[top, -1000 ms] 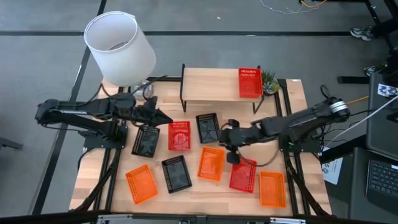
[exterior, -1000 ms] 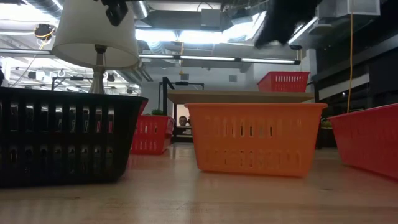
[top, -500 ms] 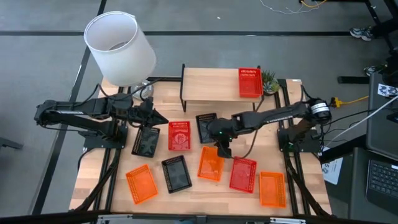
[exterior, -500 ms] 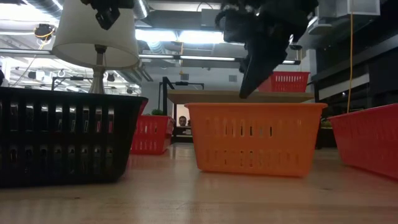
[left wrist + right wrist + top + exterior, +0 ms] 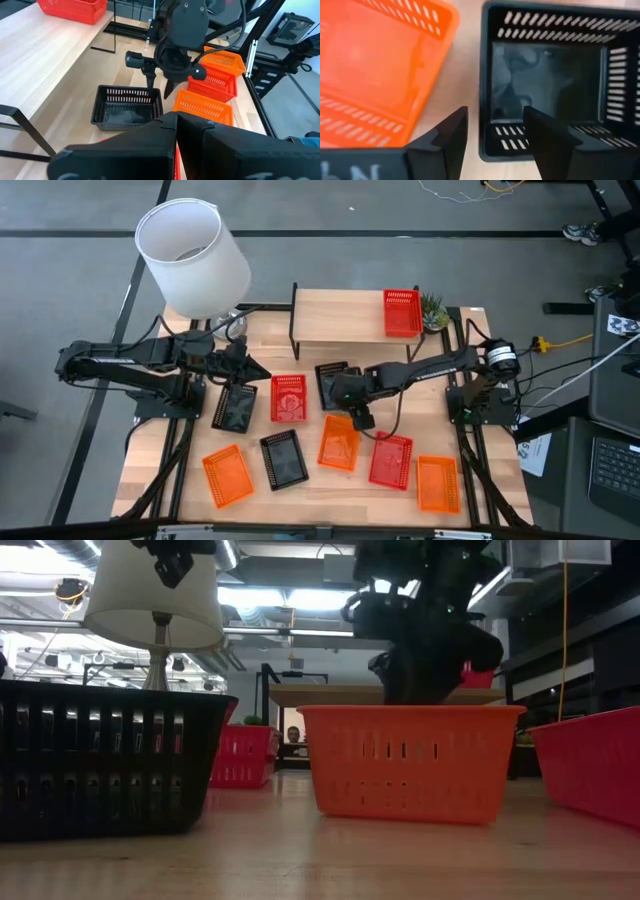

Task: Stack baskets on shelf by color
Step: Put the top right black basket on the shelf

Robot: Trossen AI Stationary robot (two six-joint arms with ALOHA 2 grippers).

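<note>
Nine baskets show in the high view. One red basket (image 5: pixel 401 312) stands on the right end of the shelf (image 5: pixel 340 318); the rest sit on the table. My right gripper (image 5: pixel 352 406) is open, pointing down over the near corner of a black basket (image 5: pixel 331 383). In the right wrist view that gripper (image 5: pixel 495 109) has one finger over the gap beside the orange basket (image 5: pixel 375 75) and one over the black basket's (image 5: pixel 545 75) inside, touching nothing. My left gripper (image 5: pixel 268 370) hangs shut above the table, near the red basket (image 5: pixel 288 397) and another black basket (image 5: pixel 235 407).
Near the table's front edge lie an orange basket (image 5: pixel 227 475), a black basket (image 5: pixel 283 457), a red basket (image 5: pixel 390 460) and an orange basket (image 5: pixel 437 482). A white lamp shade (image 5: pixel 193 255) rises over the far left corner. A small plant (image 5: pixel 433 310) stands right of the shelf.
My right gripper has moved a little sideways and has come down at the black basket's near corner. No basket has moved.
</note>
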